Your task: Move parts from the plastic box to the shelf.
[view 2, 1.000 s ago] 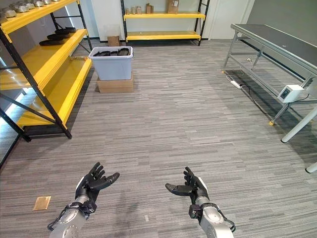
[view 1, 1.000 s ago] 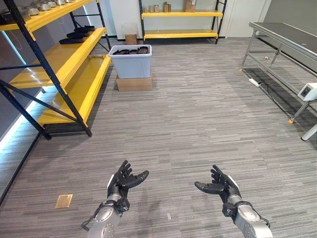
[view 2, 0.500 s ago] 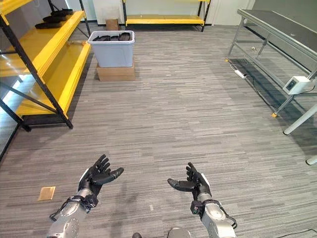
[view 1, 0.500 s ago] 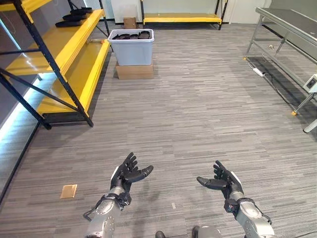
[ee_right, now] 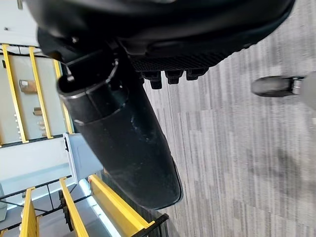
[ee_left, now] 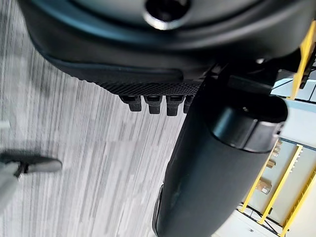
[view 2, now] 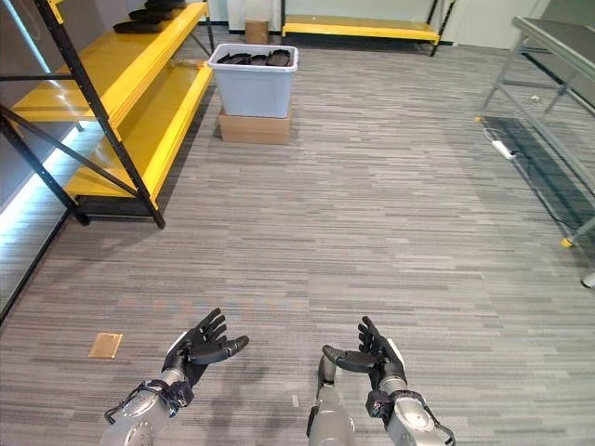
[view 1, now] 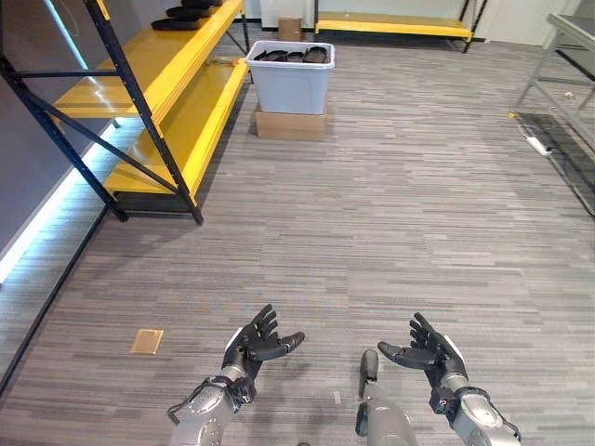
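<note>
Looking down through the left eye view, you have your left hand [view 1: 253, 346] held low over the grey floor [view 1: 390, 214], palm facing inward, fingers spread and relaxed, holding nothing. Your right hand [view 1: 433, 354] mirrors it on the other side, fingers fanned out, thumb pointing inward, also empty. Far ahead sits the plastic box [view 1: 294, 76] on a cardboard box [view 1: 290, 124], with dark parts [view 1: 290, 56] lying inside it. The yellow shelf [view 1: 158, 84] runs along your left, just beside the box, and more dark parts [view 1: 186, 13] already lie on its upper level. A small tan tile [view 1: 147, 341] lies on the floor near your left arm.

In the right eye view, same scene: both hands well apart from the box [view 2: 253, 78].

Your left wrist view shows the thumb [ee_left: 212, 168] stretched out straight over the striped floor, fingertips [ee_left: 155, 103] in a row beside it.

Your right wrist view gives the thumb [ee_right: 123, 133] extended too, with the box's pale wall [ee_right: 81, 155] and yellow shelf rails [ee_right: 103, 202] past it.
</note>
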{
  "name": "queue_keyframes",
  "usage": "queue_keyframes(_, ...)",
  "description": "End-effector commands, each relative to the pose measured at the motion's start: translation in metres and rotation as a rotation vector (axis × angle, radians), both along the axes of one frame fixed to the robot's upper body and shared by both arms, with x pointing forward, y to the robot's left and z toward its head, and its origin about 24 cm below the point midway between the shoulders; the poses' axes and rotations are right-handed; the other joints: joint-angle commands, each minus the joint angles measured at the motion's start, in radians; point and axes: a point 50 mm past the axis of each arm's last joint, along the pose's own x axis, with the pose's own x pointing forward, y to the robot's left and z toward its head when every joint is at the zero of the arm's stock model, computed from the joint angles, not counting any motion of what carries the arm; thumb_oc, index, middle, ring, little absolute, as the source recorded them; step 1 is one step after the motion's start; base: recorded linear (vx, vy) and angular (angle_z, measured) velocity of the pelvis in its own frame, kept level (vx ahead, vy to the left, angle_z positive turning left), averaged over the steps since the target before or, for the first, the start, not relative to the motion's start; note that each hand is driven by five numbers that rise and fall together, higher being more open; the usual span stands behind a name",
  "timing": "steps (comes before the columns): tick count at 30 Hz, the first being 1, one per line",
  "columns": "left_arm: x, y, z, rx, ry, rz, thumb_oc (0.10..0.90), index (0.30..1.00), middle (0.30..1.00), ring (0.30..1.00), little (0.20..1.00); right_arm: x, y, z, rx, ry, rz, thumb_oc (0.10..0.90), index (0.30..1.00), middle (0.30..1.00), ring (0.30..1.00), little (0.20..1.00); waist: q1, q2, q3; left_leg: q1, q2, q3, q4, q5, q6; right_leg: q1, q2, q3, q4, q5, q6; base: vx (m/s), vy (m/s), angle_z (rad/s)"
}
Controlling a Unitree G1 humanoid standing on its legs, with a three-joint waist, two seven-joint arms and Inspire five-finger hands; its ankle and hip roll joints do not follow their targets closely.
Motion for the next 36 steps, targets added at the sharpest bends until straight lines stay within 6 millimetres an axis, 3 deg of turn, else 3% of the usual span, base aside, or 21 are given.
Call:
queue_keyframes(1, 0.028, -0.002, 0.042, -0.025, -0.221, -0.078, 0.9, 1.0, 1.0, 1.0, 1.0, 0.038, 0.004, 0.042, 0.014, -0.262, -0.026, 0.9, 1.0, 1.0, 1.0, 1.0, -0.015, -0.028, -0.036, -0.041, 0.025, 0.038, 0.094, -0.087, -0.048, 0.004, 0.004, 0.058, 0.008, 0.075, 0.022, 0.25, -0.144, 0.28)
queue_keyframes(6, 0.02, -0.001, 0.037, -0.039, -0.193, -0.096, 0.9, 1.0, 1.0, 1.0, 1.0, 0.04, 0.004, 0.042, 0.006, -0.25, -0.03, 0.9, 1.0, 1.0, 1.0, 1.0, -0.013, -0.024, -0.058, -0.036, 0.026, 0.052, 0.123, -0.11, -0.048, 0.023, 0.032, 0.039, 0.091, 0.021, -0.004, 0.41, -0.196, -0.01)
queue_keyframes(10, 0.009, -0.006, 0.029, -0.106, -0.16, -0.118, 0.9, 1.0, 1.0, 1.0, 1.0, 0.038, 0.004, 0.039, -0.002, -0.228, -0.015, 0.9, 1.0, 1.0, 1.0, 1.0, -0.021, -0.01, -0.089, -0.019, 0.027, 0.045, 0.135, -0.115, -0.059, 0.044, 0.105, 0.042, 0.127, -0.057, -0.05, 0.43, -0.214, -0.02)
queue_keyframes(17, 0.015, -0.018, 0.027, -0.17, -0.133, -0.081, 0.9, 1.0, 1.0, 1.0, 1.0, 0.047, 0.0, 0.055, -0.066, -0.302, 0.043, 0.9, 1.0, 1.0, 1.0, 1.0, -0.028, 0.005, -0.124, -0.074, 0.058, 0.041, 0.246, -0.001, -0.114, 0.104, 0.185, 0.043, 0.082, -0.126, -0.12, 0.29, -0.207, -0.18)
queue_keyframes(20, 0.018, -0.022, 0.03, -0.168, -0.152, -0.099, 0.9, 1.0, 1.0, 1.0, 1.0, 0.048, 0.0, 0.055, 0.024, -0.296, 0.006, 0.9, 1.0, 1.0, 1.0, 1.0, -0.025, 0.004, -0.123, -0.11, 0.069, 0.039, 0.315, 0.039, -0.133, 0.122, 0.198, 0.046, 0.065, -0.137, -0.139, 0.15, -0.155, -0.19)
queue_keyframes(25, 0.022, -0.029, 0.032, -0.167, -0.17, -0.121, 0.9, 1.0, 1.0, 1.0, 1.0, 0.05, 0.008, 0.056, 0.003, -0.306, 0.059, 0.9, 1.0, 1.0, 1.0, 1.0, -0.026, 0.013, -0.126, -0.134, 0.075, 0.06, 0.427, 0.072, -0.161, 0.141, 0.206, 0.029, 0.046, -0.161, -0.163, 0.09, -0.133, 0.0)
queue_keyframes(26, 0.023, -0.029, 0.031, -0.17, -0.172, -0.11, 0.9, 1.0, 1.0, 1.0, 1.0, 0.048, 0.011, 0.053, 0.001, -0.288, 0.085, 0.9, 1.0, 1.0, 1.0, 1.0, -0.032, 0.024, -0.136, -0.13, 0.089, 0.089, 0.485, 0.138, -0.192, 0.148, 0.216, 0.003, 0.036, -0.174, -0.183, 0.07, -0.139, -0.04)
queue_keyframes(27, 0.024, -0.03, 0.032, -0.166, -0.176, -0.11, 0.9, 1.0, 1.0, 1.0, 1.0, 0.047, 0.012, 0.052, 0.0, -0.287, 0.09, 0.9, 1.0, 1.0, 1.0, 1.0, -0.033, 0.025, -0.137, -0.132, 0.094, 0.097, 0.511, 0.155, -0.2, 0.151, 0.217, -0.004, 0.033, -0.177, -0.189, 0.08, -0.199, 0.01)
queue_keyframes(29, 0.025, -0.029, 0.033, -0.123, -0.176, -0.102, 0.9, 1.0, 1.0, 1.0, 1.0, 0.046, 0.014, 0.05, -0.001, -0.294, 0.109, 0.9, 1.0, 1.0, 1.0, 1.0, -0.028, 0.019, -0.133, -0.195, 0.128, 0.141, 0.7, 0.227, -0.231, 0.182, 0.213, -0.026, 0.017, -0.19, -0.216, 0.06, -0.191, 0.04)
queue_keyframes(31, 0.027, -0.023, 0.034, -0.045, -0.171, -0.09, 0.9, 1.0, 1.0, 1.0, 1.0, 0.047, 0.014, 0.054, 0.0, -0.326, 0.106, 0.9, 1.0, 1.0, 1.0, 1.0, -0.018, 0.015, -0.117, -0.247, 0.148, 0.149, 0.744, 0.202, -0.221, 0.205, 0.207, -0.027, 0.022, -0.199, -0.218, 0.07, -0.069, -0.14)
queue_keyframes(33, 0.028, -0.007, 0.043, -0.015, -0.206, -0.054, 0.9, 1.0, 1.0, 1.0, 1.0, 0.051, 0.01, 0.064, -0.007, -0.372, 0.087, 0.9, 1.0, 1.0, 1.0, 1.0, -0.018, 0.024, -0.091, -0.235, 0.161, 0.171, 0.519, 0.12, -0.173, 0.213, 0.196, -0.019, 0.051, -0.201, -0.188, 0.11, 0.157, 0.0)
queue_keyframes(36, 0.028, 0.001, 0.044, -0.011, -0.2, -0.029, 0.9, 1.0, 1.0, 1.0, 1.0, 0.055, 0.009, 0.068, -0.026, -0.383, 0.081, 0.9, 1.0, 1.0, 1.0, 1.0, -0.014, 0.014, -0.085, -0.276, 0.161, 0.175, 0.357, 0.101, -0.14, 0.243, 0.18, 0.032, 0.047, -0.198, -0.168, 0.09, 0.164, 0.28)
